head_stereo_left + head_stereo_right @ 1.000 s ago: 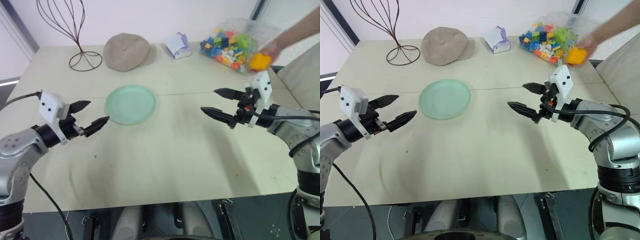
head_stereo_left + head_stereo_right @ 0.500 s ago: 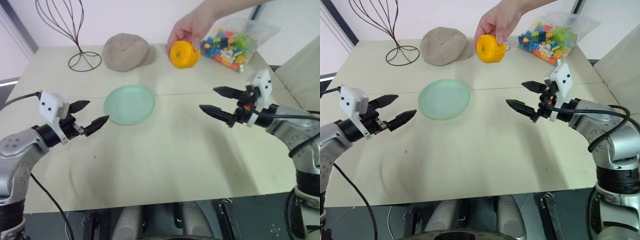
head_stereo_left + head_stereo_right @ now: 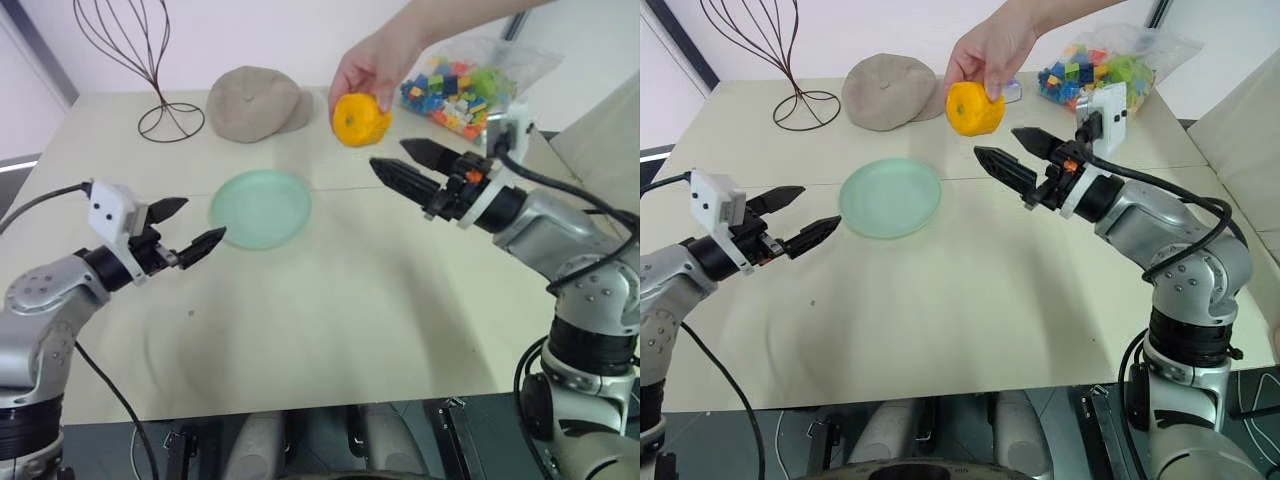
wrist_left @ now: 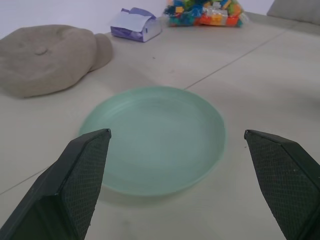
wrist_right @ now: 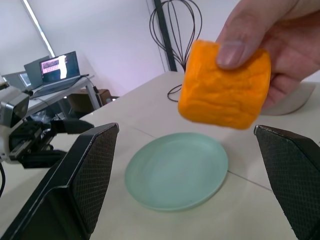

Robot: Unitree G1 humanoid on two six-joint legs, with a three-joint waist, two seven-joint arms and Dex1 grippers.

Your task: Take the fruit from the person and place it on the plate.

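Person's hand [image 3: 372,62] holds fruit [image 3: 361,118] near the right gripper's [image 3: 400,165] open jaws.

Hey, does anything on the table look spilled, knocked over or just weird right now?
Nothing stands out. The plate lies flat and empty, the cap and bag of bricks sit tidily, and the fruit is in the person's hand.

A pale beige table [image 3: 330,300] (seam across its middle) stands before a white wall [image 3: 260,35].
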